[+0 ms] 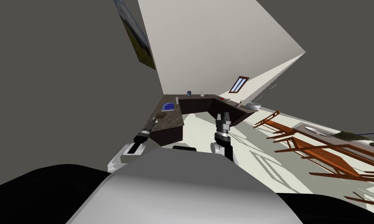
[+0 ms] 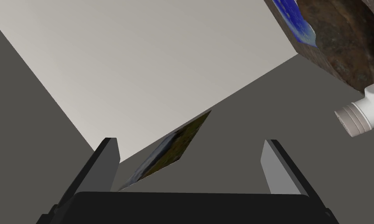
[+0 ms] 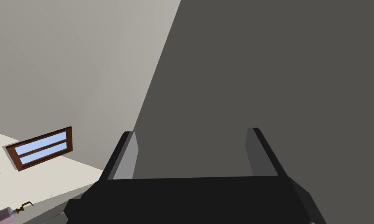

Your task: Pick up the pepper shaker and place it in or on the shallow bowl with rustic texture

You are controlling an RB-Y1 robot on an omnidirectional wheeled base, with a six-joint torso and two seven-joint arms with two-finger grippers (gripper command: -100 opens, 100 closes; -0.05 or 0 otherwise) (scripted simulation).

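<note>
Pepper shaker (image 2: 360,112), white with a ribbed cap, sits right at the rim of the brown, rough-textured shallow bowl (image 2: 345,39) on the dark speckled worktop (image 1: 172,118). A blue item (image 2: 295,19) lies just beside the bowl. Left end effector (image 2: 190,140) hangs near the bowl, fingers wide apart, empty. Right end effector (image 3: 190,132), well apart from the bowl, likewise gapes empty.

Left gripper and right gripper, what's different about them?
The left gripper is at the dark counter; the right gripper is over the pale floor beside it. The left gripper has the brown bowl and white shaker close by; the right gripper has neither. Both are open and empty.
</note>
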